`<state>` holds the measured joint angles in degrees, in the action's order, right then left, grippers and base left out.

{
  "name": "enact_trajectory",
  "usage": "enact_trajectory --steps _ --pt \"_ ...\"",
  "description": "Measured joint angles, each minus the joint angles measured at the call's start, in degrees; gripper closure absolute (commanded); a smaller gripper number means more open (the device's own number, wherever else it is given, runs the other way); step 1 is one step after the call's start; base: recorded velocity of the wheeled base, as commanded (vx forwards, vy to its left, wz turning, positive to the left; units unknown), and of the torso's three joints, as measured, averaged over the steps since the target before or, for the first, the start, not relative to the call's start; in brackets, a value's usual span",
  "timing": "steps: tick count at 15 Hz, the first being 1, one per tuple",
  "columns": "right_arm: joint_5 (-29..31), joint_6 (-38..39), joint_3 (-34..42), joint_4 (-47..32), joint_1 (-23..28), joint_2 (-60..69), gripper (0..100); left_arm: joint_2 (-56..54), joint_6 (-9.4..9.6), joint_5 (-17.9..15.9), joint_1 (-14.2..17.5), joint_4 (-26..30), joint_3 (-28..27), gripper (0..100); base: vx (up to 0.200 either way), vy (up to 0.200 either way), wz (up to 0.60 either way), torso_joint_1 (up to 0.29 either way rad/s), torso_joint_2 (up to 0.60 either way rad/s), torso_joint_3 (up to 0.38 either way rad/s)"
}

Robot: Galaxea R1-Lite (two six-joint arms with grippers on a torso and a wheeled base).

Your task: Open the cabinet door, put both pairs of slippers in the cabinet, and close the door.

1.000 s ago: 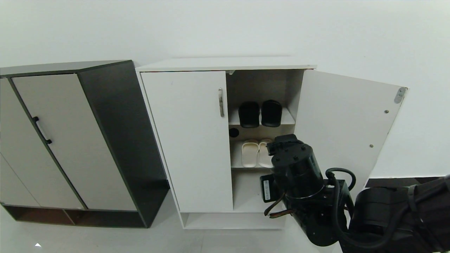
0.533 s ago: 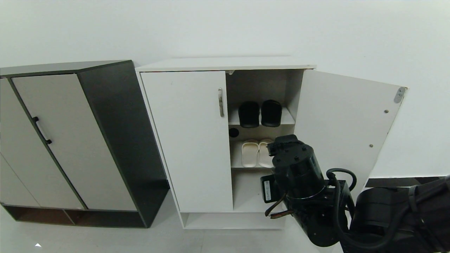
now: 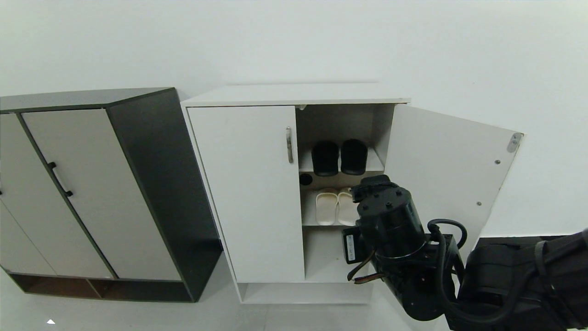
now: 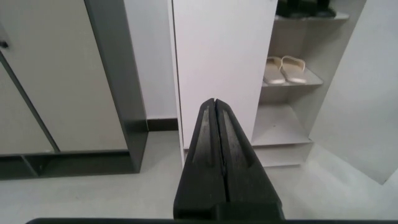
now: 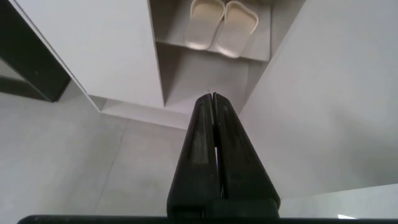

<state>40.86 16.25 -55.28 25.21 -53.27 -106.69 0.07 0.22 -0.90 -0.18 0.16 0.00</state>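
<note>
Both sets of fingers are seen pressed together on nothing: the left gripper (image 4: pixel 214 102) is held before the white cabinet (image 3: pixel 294 95), and the right gripper (image 5: pixel 213 96) near its open right door (image 3: pixel 441 170). Two pairs of slippers are counted inside (four slippers in all), with the black pair (image 3: pixel 325 158) on the upper shelf and the cream pair (image 3: pixel 326 209) on the shelf below. The left door (image 3: pixel 248 193) is shut. Since the earlier frame the whole head view has shifted downward through camera motion, and nothing is seen displaced.
</note>
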Motion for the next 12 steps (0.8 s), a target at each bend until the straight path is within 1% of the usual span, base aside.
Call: enact_trajectory --steps 7,12 --pt "0.02 0.02 0.02 0.0 0.02 -0.02 100 0.0 -0.22 0.0 0.0 0.0 0.0 100 0.0 0.0 0.0 0.124 -0.45 -0.331" --pt "0.0 0.0 0.11 0.0 0.02 -0.04 100 0.0 -0.22 0.0 0.0 0.02 0.0 100 0.0 0.0 0.0 0.174 -0.48 -0.315"
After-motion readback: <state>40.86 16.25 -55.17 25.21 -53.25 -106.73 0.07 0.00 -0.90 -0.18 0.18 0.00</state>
